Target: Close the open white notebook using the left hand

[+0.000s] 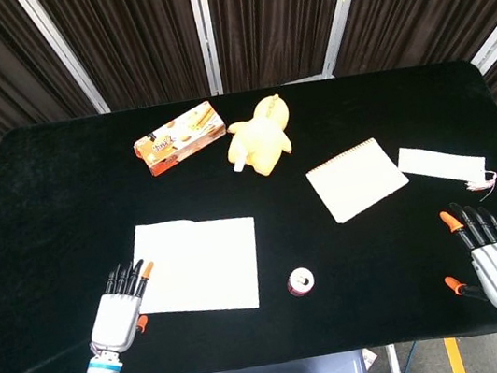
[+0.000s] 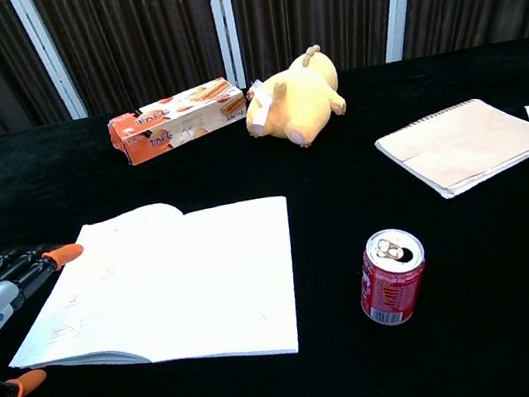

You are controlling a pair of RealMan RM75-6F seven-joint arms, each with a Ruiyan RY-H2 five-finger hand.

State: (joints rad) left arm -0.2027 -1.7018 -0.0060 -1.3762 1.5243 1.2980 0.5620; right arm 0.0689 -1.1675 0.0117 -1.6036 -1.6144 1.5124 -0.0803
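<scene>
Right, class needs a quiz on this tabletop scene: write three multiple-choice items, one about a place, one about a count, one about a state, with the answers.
1. Where does the small red drink can stand?
A. right of the open white notebook
B. on the orange snack box
C. behind the yellow plush toy

2. How many robot hands show in the head view?
A. none
B. one
C. two

3. What is the notebook's state?
A. closed
B. lying open and flat
C. standing upright

Answers: 1 A, the can stands on the black table off the notebook's right edge. 2 C, left hand and right hand. 3 B, both pages face up.
</scene>
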